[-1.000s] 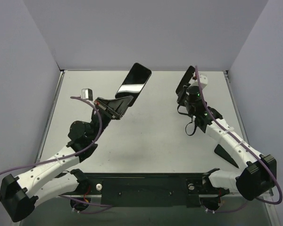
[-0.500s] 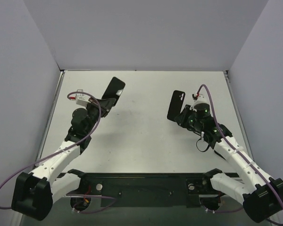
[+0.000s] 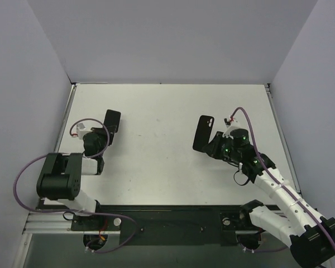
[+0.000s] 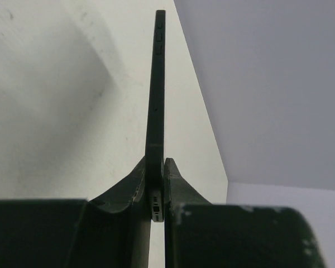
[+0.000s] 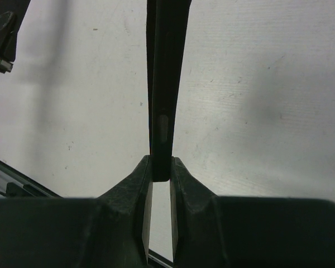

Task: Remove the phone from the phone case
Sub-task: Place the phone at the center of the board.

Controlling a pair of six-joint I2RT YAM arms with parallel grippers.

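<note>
The flat white table was seen whole from high up behind the white arms. Each wrist view was taken very close: the left along the thin black phone, the right along the black phone case. Both were also seen from above.

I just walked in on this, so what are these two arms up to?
The phone is already out of its case. The jaws of the left arm grip the phone by one end at the table's left side. The jaws of the right arm grip the case on the right, well apart from it.
</note>
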